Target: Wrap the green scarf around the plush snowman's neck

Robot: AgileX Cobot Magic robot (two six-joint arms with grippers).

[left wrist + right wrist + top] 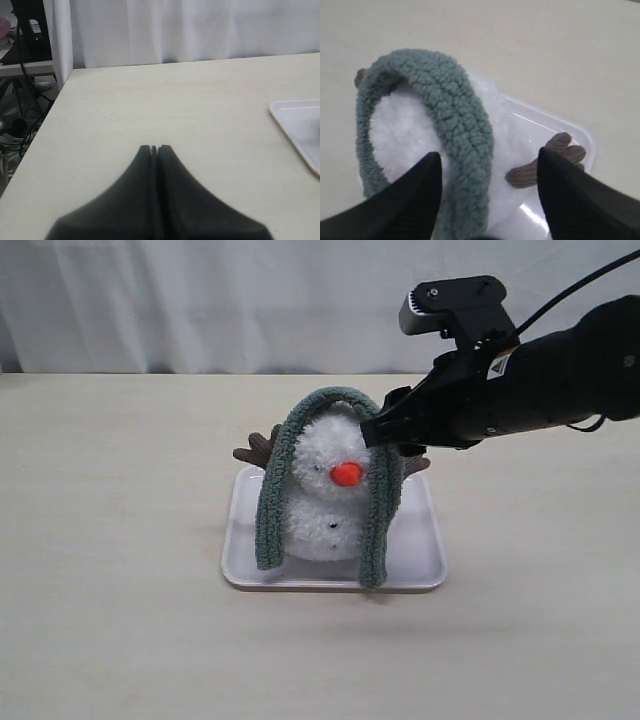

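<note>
The plush snowman point(325, 495) stands upright on a white tray point(415, 565), its orange nose facing the camera. The green scarf point(285, 455) lies arched over its head, both ends hanging down in front to the tray. My right gripper point(385, 435) is open beside the snowman's head, by the scarf's right strand. In the right wrist view the scarf point(455, 115) runs between the spread fingertips point(427, 167) without being pinched, with the white plush point(400, 130) under it. My left gripper point(154, 148) is shut and empty over bare table, out of the exterior view.
A brown twig arm point(545, 165) sticks out near the right gripper's other finger. The tray's corner point(300, 125) shows in the left wrist view. A white curtain hangs behind the table; the table's edge point(50, 110) and cables lie beyond the left gripper.
</note>
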